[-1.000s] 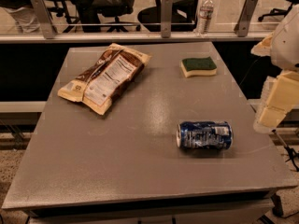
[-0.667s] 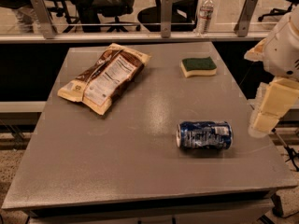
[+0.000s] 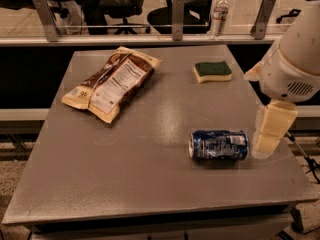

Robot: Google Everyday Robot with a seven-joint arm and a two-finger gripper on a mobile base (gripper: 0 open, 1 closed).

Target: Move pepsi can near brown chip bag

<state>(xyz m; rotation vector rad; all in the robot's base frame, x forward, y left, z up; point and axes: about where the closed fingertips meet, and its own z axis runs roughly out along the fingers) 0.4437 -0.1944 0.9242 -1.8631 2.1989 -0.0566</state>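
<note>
Gripper (image 3: 270, 134) nearer, beside pepsi can (image 3: 219, 144), sponge (image 3: 212, 71) behind

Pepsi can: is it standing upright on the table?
No, the can lies on its side on the table, with the gripper just beyond its end toward the picture's right.

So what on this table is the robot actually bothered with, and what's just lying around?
For the job: pepsi can, lying on its side; brown chip bag, at the far left; gripper, just right of the can.
Lying about: green-and-yellow sponge on the table; water bottle beyond the table's far edge.
</note>
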